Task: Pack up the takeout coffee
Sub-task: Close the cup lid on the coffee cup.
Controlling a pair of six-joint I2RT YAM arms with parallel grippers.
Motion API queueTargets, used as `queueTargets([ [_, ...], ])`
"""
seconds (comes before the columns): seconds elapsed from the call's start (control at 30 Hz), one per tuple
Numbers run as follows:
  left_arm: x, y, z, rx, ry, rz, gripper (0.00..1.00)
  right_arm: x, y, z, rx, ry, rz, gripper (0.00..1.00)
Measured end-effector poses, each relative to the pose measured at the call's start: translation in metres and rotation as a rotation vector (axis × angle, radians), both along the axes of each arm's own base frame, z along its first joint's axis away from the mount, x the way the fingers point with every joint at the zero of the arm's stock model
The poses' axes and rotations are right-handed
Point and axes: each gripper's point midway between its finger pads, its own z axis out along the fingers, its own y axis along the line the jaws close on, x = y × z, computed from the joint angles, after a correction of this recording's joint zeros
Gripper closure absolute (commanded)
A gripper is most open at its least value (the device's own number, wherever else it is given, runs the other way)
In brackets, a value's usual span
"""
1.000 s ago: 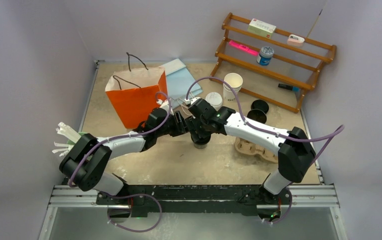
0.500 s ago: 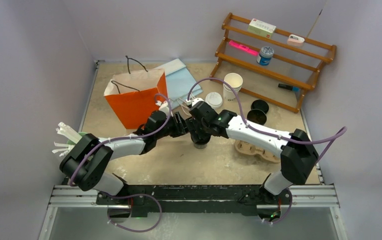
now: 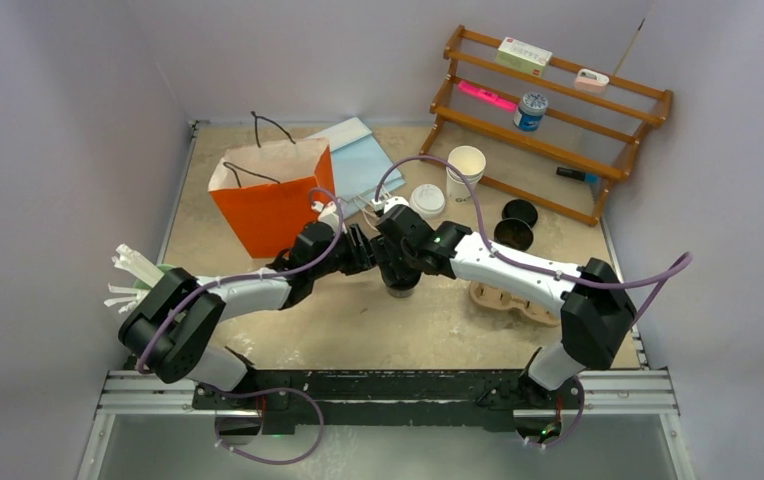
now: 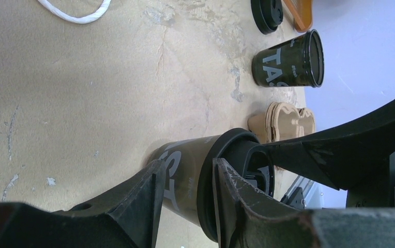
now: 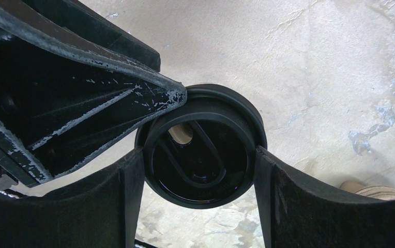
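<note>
**Top external view.** The two arms meet over the middle of the table (image 3: pixel 358 335). The left gripper (image 3: pixel 368 250) and the right gripper (image 3: pixel 398 266) crowd above one black cup (image 3: pixel 399 288). Only the cup's lower part shows beneath them, and how far either pair of fingers is parted cannot be told here. A second black cup (image 3: pixel 514 233) stands open to the right, just beside a loose lid (image 3: pixel 521 211) and near the pulp carrier (image 3: pixel 503 297). The orange bag (image 3: pixel 273 200) stands upright to the left of the grippers.

**Left wrist view (turned sideways).** The black cup (image 4: pixel 182 165), white print on its side, stands on the table with a lid (image 4: pixel 239 139) on top. The left fingers (image 4: pixel 143 199) are parted by a narrow gap and nothing is clamped between them. The cup shows through the gap, beyond the tips. One finger is level with the cup wall and the other with the lid's rim. The second black cup (image 4: pixel 286 64) stands well apart.

**Right wrist view (from above).** The right fingers (image 5: pixel 128 206) flank the lid (image 5: pixel 200 150), one on each side, with their inner faces against its rim. The pincer is thus closed on the lid at the lid's own width. The tip of one left finger (image 5: pixel 175 95) touches the rim from the upper left.
</note>
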Motion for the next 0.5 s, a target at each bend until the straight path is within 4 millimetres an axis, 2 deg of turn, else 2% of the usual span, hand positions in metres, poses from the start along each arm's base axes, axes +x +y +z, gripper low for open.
queueTargets([
  [0.23, -0.002, 0.002, 0.008, 0.073, 0.029, -0.007, 0.57, -0.002, 0.000, 0.002, 0.006, 0.011, -0.014, 0.59],
  [0.5, -0.018, 0.016, 0.010, 0.130, 0.080, -0.014, 0.55, -0.002, 0.001, 0.002, 0.012, 0.016, -0.019, 0.59],
])
